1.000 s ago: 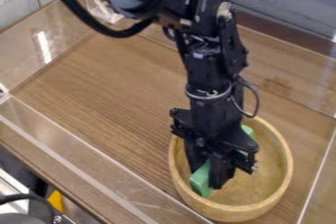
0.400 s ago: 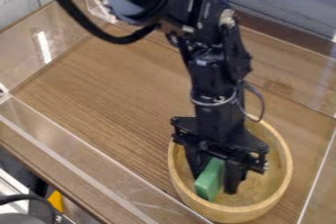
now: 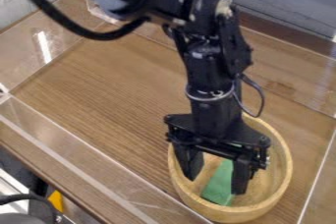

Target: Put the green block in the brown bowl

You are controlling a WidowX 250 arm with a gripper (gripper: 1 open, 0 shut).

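The brown bowl (image 3: pixel 272 154), a round light-wood dish with a thick rim, sits at the lower right of the wooden table. Inside it lies the green block (image 3: pixel 218 183), a slim bright green bar leaning on the bowl's floor. My gripper (image 3: pixel 217 174) points steeply down into the bowl and straddles the block. Its black fingers (image 3: pixel 245 176) stand spread wide on either side of the bar, with gaps showing, so the gripper is open and holds nothing. The lower end of the block is partly hidden by the bowl's near rim.
The black arm (image 3: pixel 203 51) rises from the bowl toward the upper left. Clear acrylic walls (image 3: pixel 79 159) edge the wooden tabletop (image 3: pixel 105 81) along the front and left. Black and yellow hardware (image 3: pixel 50 208) sits at the lower left corner.
The fingers have spread from shut on the green block to wide open, letting it go inside the bowl. The wrist has rolled somewhat. The block now rests in the bowl.
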